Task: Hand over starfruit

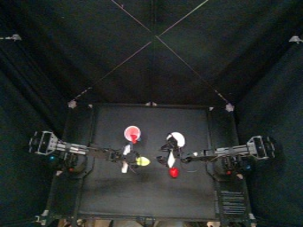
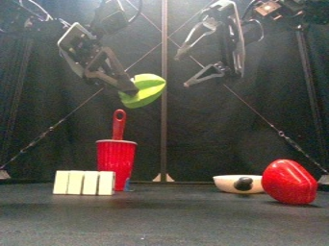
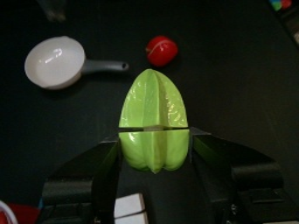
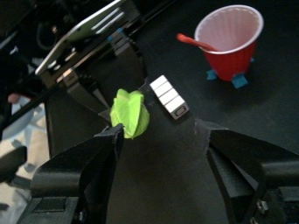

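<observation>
Black table (image 2: 167, 216): red cup (image 2: 115, 161), white blocks (image 2: 85, 183), white pan (image 2: 237, 183), red object (image 2: 290, 182).

We see two black arms of thin links. The left gripper (image 3: 155, 162) has broad, matte black jaws with angular edges. The right gripper (image 2: 221, 48), in the upper right, has long, curved black jaws with pale glints.

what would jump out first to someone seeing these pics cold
The bright green starfruit stands out, held high above the table in the left claw, with the open right claw beside it in the air. Below, a red cup holding a red utensil stands on the table, and a glossy red object lies towards the right.
</observation>
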Motion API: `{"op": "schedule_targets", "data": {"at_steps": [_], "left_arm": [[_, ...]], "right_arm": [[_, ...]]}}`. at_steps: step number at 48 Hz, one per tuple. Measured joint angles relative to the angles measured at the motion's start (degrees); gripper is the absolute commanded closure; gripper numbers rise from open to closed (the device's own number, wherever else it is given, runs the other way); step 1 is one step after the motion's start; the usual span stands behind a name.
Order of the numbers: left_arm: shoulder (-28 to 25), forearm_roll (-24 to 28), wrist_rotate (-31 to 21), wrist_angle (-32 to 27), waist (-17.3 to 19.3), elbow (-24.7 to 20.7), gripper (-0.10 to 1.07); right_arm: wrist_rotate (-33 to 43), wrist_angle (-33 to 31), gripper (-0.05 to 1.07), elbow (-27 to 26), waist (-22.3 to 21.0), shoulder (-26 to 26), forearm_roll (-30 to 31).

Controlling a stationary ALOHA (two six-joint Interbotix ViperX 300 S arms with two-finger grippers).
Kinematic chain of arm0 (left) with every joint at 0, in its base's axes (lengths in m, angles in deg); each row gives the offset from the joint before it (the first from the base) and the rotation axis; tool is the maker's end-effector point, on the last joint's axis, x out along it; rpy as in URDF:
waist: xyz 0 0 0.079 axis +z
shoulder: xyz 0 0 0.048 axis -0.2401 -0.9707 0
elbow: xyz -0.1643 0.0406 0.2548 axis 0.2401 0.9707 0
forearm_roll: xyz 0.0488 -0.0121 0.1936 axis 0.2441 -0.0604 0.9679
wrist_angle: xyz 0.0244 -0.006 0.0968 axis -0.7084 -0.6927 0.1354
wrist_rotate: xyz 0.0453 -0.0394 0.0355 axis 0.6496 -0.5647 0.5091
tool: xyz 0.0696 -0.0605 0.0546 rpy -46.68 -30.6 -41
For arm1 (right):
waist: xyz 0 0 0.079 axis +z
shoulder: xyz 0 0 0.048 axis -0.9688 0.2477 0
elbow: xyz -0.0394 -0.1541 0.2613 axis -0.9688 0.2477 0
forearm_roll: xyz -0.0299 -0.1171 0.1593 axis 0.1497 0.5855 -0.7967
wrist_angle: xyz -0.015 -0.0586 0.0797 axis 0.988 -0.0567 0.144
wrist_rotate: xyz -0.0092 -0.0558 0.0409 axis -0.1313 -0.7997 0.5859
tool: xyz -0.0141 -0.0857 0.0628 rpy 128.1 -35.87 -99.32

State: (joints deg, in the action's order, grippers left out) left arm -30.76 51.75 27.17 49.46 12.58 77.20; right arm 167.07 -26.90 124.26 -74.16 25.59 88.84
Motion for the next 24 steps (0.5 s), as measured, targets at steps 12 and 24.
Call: {"op": "schedule_targets", "data": {"at_steps": [12, 24], "left_arm": [[-0.26, -3.08, -0.09, 7.82, 0.88, 2.02, 0.27], [-0.44, -9.14, -0.09, 9.23, 1.41, 2.2, 0.27]], "right_arm": [[-1.85, 4.48, 0.06, 0.0, -0.44, 3.25, 15.47], [-2.11, 4.57, 0.06, -2.37, 0.62, 6.59, 26.72]]}}
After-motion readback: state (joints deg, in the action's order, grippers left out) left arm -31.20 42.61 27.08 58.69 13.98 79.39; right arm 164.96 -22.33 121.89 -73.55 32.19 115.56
